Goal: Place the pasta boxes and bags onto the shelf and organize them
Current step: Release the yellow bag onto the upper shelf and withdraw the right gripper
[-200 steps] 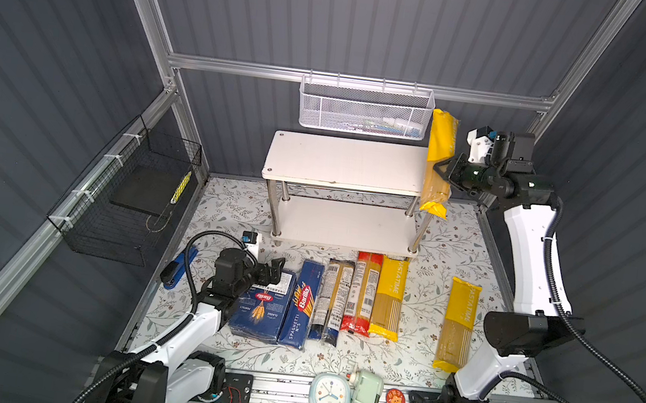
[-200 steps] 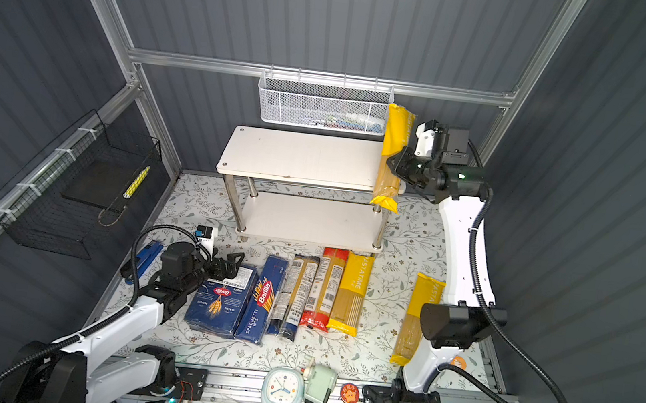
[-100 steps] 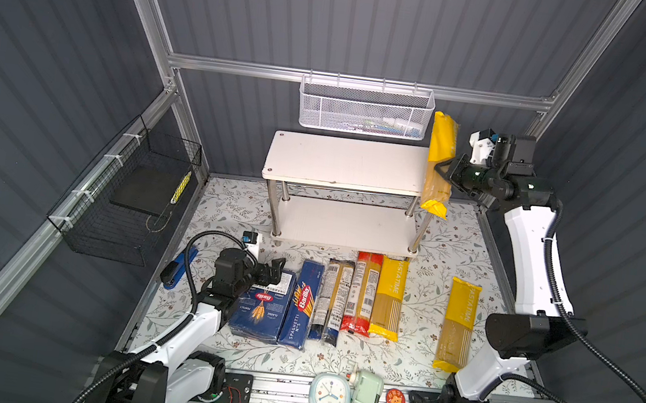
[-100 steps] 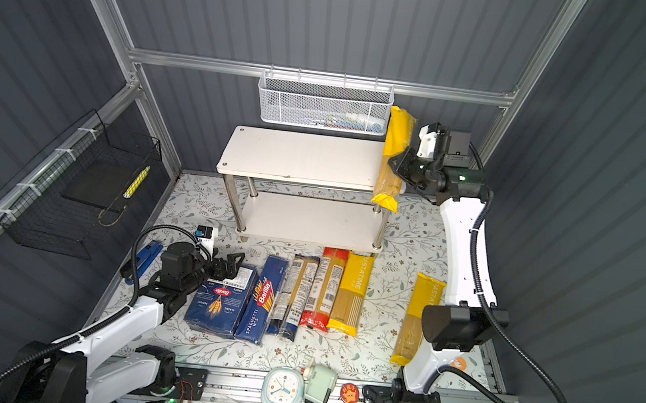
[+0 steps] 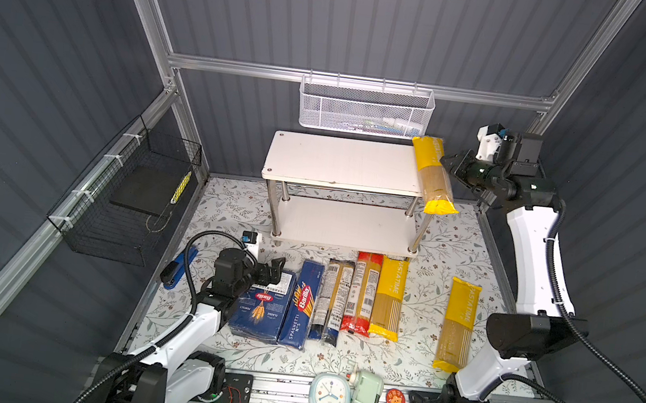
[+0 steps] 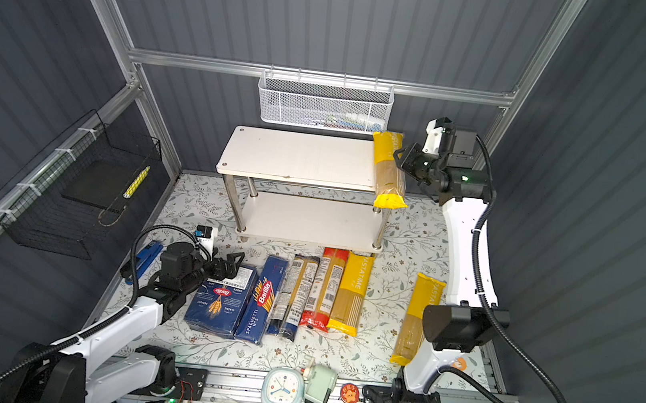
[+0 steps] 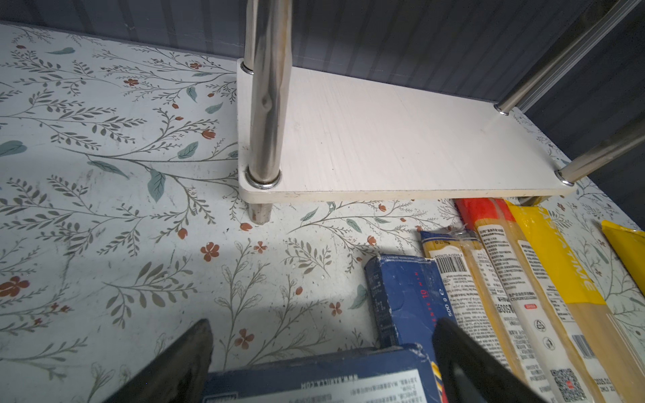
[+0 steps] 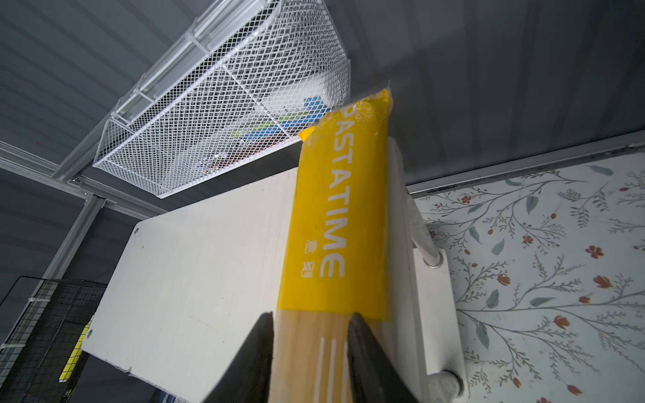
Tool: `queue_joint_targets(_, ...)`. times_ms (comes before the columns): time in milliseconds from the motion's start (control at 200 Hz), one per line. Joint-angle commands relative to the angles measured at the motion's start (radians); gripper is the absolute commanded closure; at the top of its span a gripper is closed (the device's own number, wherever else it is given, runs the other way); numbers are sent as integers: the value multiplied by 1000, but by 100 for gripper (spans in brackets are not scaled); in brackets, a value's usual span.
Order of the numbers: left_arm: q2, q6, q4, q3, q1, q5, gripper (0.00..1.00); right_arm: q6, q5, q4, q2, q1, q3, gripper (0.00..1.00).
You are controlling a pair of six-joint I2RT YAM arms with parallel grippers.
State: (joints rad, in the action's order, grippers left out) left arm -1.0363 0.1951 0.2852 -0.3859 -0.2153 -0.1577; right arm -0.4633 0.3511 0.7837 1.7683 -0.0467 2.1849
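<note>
Clear shift since earlier: bag's far end has dropped and swung left, bag now lies slanted across shelf (image 5: 338,162) at its right end, right end effector (image 8: 310,315) still at its middle. Jaws straddle it; pinching or let go, cannot tell.

Risk: bag's near end overhangs the shelf edge below the end effector. Released so, it may tip off.

Left end effector (image 7: 323,322) open over wide box (image 5: 262,308) on table (image 5: 433,245).

Mesh basket (image 5: 366,111), beyond the right end effector: small items (image 5: 381,124), unclear. Wire basket (image 5: 132,204), far across: dark slab (image 5: 142,193), yellow strip (image 5: 180,187).

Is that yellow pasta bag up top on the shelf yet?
On: the yellow bag lies across the shelf's top board, front end overhanging.
</note>
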Motion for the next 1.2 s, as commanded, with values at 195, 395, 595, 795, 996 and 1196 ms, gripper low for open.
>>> queue_joint_targets(195,0,10,15,-1,-4,-6,1,41,-54,54,-70,0,59,55)
queue_joint_targets(395,6,6,6,-4,-4,-13,1,63,-26,68,-215,-4,-71,50)
queue_joint_targets(595,-2,8,-20,-33,-4,-47,1,165,-173,118,-420,-106,-246,51)
queue_joint_targets(795,-19,11,7,-19,-4,-46,1,154,-254,129,-612,-205,-435,49)
queue_joint_targets(996,-30,6,11,-20,-4,-43,1,175,-168,128,-689,-211,-559,48)
queue_joint_targets(1196,-9,1,-1,-19,-4,-32,1,167,-100,86,-674,-211,-610,45)
